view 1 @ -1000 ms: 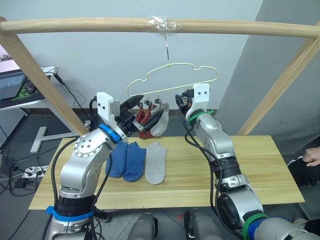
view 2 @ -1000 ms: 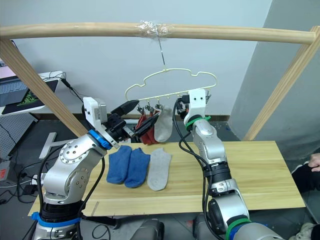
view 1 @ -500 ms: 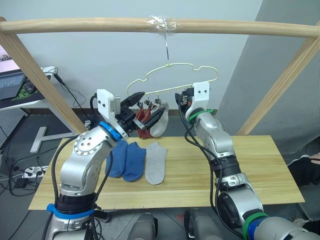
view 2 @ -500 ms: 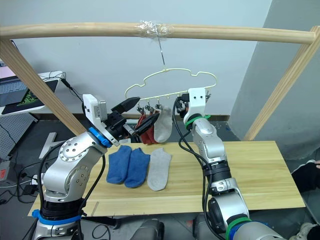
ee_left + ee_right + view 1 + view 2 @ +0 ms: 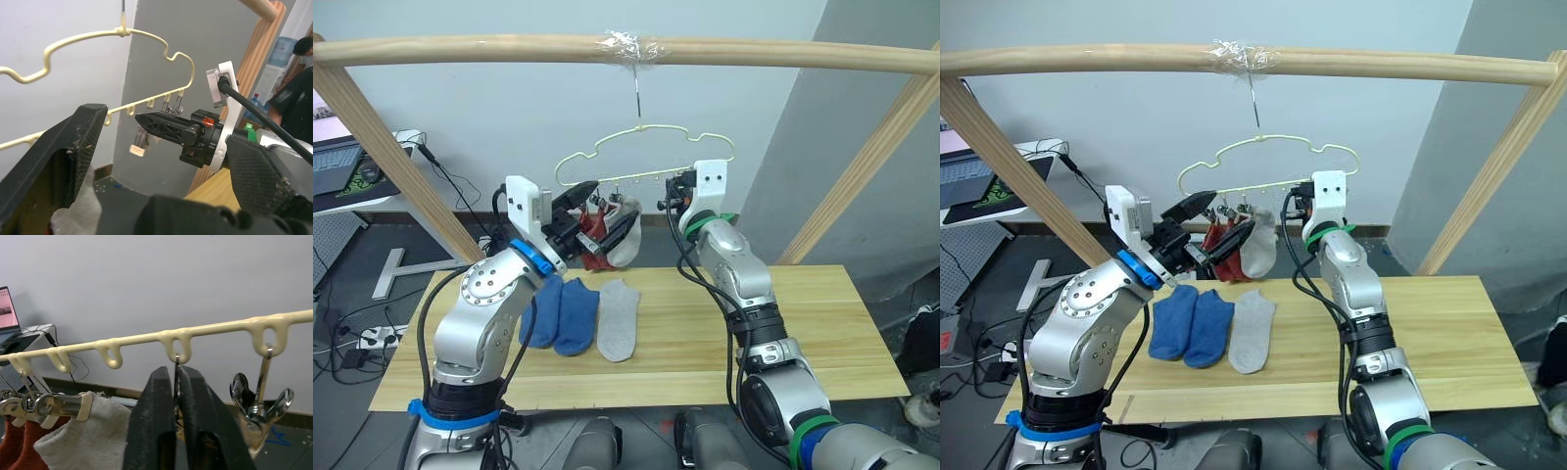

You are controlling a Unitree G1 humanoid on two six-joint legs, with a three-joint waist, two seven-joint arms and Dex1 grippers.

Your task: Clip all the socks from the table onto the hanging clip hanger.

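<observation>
Socks first: we've got two brick red socks (image 5: 592, 227) and one light grey sock (image 5: 625, 235) hanging from the clip hanger (image 5: 646, 155), bunched together towards its left side. On the table (image 5: 822, 333) there are two blue socks (image 5: 560, 311) lying side by side, with the other grey sock (image 5: 618, 317) just beside them on the right, all flat on the wood.

The hanger hangs by its metal hook (image 5: 637, 96) from the wooden pole (image 5: 783, 54), where it's taped on.

Our left gripper (image 5: 597, 213) is up right by the hanging socks with its fingers spread wide; in the left wrist view the hanger's lower bar runs across the gap between them and nothing is pinched. Some grey fabric sits right against one finger there.

Our right gripper (image 5: 177, 416) is raised to the hanger's lower bar, fingers pressed together around a clip (image 5: 175, 363) dangling from one of the loops. Another metal clip (image 5: 260, 392) hangs free just beside it, and the clip holding the grey sock (image 5: 61, 405) is further along the bar.
</observation>
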